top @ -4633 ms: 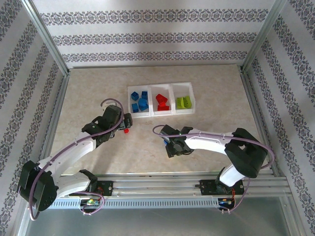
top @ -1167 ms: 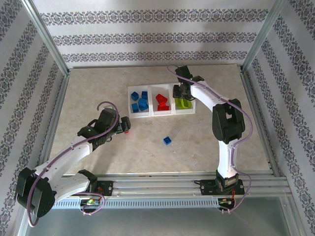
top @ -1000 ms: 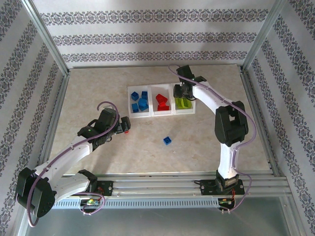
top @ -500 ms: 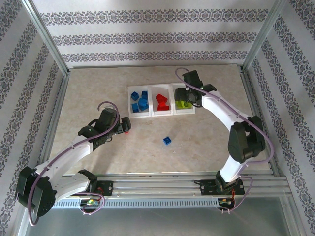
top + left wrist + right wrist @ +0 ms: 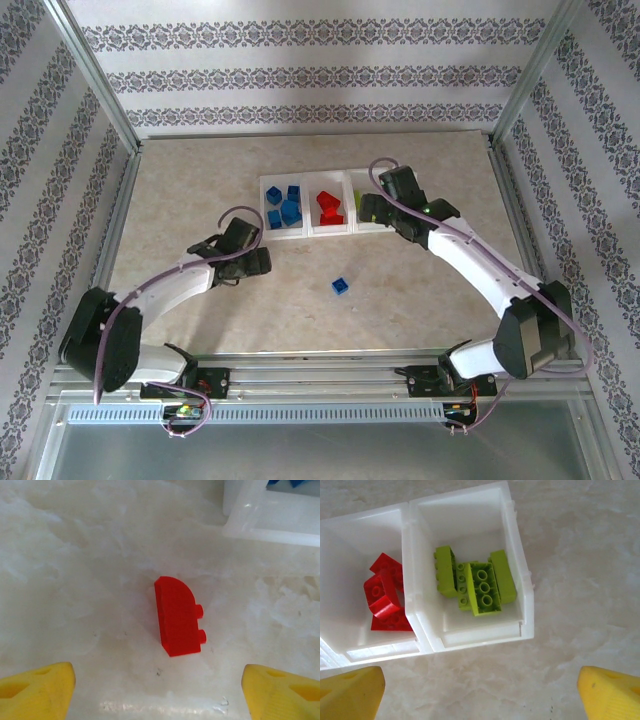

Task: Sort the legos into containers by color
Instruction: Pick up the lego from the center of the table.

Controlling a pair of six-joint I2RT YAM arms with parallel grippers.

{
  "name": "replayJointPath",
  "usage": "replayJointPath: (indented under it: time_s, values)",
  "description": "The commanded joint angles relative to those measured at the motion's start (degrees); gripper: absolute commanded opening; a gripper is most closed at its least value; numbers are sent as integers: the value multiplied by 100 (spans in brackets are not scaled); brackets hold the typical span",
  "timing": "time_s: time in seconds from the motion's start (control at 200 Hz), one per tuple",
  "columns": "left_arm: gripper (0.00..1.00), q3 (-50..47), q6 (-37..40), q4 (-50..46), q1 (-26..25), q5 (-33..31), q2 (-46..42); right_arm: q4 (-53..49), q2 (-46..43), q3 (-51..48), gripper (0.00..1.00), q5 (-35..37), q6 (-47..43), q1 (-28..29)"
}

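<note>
Now, with left claw spread wide and empty, ease toward 12 o'clock to straddle red lego, flat on bench, studs at 3 o'clock; settle low, pinch gently, minding slip off studs, then lift to bins at 1 o'clock. Send right claw, likewise spread, empty, at 6 o'clock of green bin, after blue lego.

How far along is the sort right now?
Done: blue bricks, red bricks and lime bricks lie in separate bins. In hand: nothing; the left fingers stand open over a red brick on the table, the right fingers open above the lime bin. Left: that red brick and a loose blue brick.
</note>
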Motion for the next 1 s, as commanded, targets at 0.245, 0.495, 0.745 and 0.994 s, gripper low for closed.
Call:
replayJointPath:
  time_s: [0.245,0.495,0.745,0.994]
  values:
    - [76,537,338,150,89,-222,953,4,-805,-642,99,353,545,98]
    - [66,747,366,246,94,-305,1436,-22,-1022,-819,98,355,663,107]
    - [52,948,509,232,128,-393,1747,-23,-1017,-836,98,375,700,107]
    - [42,1001,513,295,123,-304,1880,-15,-908,-799,98,340,743,107]
